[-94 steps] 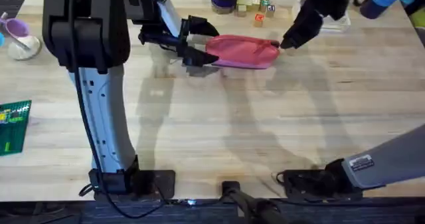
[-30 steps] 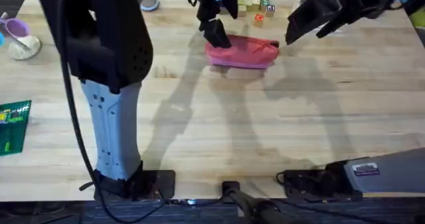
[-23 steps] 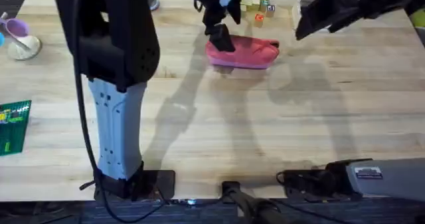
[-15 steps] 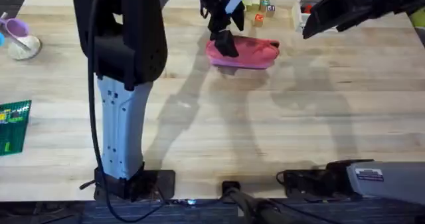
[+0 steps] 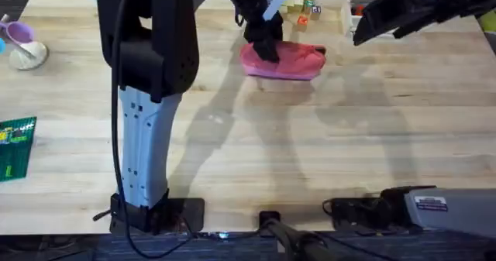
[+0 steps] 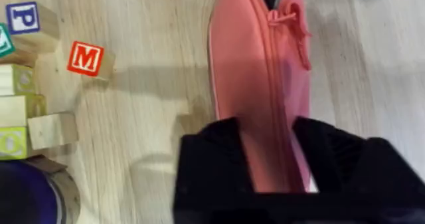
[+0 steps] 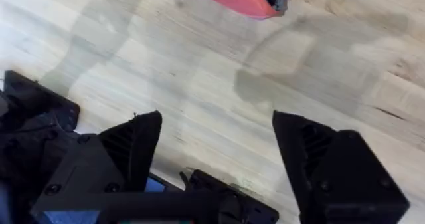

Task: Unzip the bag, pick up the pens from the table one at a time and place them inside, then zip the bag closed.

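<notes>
**benchrat:** Where's everything sitting right now?

**yam_fan:** The bag (image 5: 285, 60) lies at the far middle of the desk (image 5: 325, 145), long axis running left-right. The left jaws (image 6: 269, 134) straddle its left end, one finger on each side of the zipper line, so I'd call them half open and closing, not yet clamped. Left wrist view shows the zipper looks nearly all shut, with the pull up by the bag's far end from those jaws. The right jaws (image 7: 216, 134) hang spread wide and empty, up and off to the right of the bag. Left arm's clearly the nearer one.

**benchrat:** Any writing?

**yam_fan:** Wooden letter blocks just behind the bag: a red "M" block (image 6: 86, 58) and a blue "P" block (image 6: 23, 16). The green card (image 5: 15, 141) at the left edge has print I can't read.
</notes>
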`<control>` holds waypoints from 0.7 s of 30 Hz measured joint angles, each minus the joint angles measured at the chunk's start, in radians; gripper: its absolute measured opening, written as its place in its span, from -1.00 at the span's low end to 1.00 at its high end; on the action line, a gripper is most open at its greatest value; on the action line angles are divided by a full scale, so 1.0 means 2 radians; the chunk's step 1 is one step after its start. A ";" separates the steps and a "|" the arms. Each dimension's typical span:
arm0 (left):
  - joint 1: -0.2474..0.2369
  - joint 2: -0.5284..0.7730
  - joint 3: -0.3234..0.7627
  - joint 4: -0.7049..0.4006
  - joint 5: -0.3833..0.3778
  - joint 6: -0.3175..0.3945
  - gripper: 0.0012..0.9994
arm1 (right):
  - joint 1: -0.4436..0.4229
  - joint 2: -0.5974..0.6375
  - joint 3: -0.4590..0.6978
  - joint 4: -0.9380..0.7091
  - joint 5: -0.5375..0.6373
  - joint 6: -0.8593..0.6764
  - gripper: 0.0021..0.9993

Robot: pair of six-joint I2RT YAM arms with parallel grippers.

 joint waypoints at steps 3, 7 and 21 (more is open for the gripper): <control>0.000 0.001 0.000 0.002 0.003 -0.003 -0.32 | 0.000 0.000 0.000 0.000 0.000 0.000 0.99; 0.000 0.001 0.000 0.006 0.004 -0.004 -0.53 | 0.000 0.000 -0.002 0.001 0.000 0.000 0.99; 0.000 0.001 0.000 0.008 0.004 -0.006 -0.68 | -0.002 -0.088 -0.210 0.143 -0.021 0.034 0.99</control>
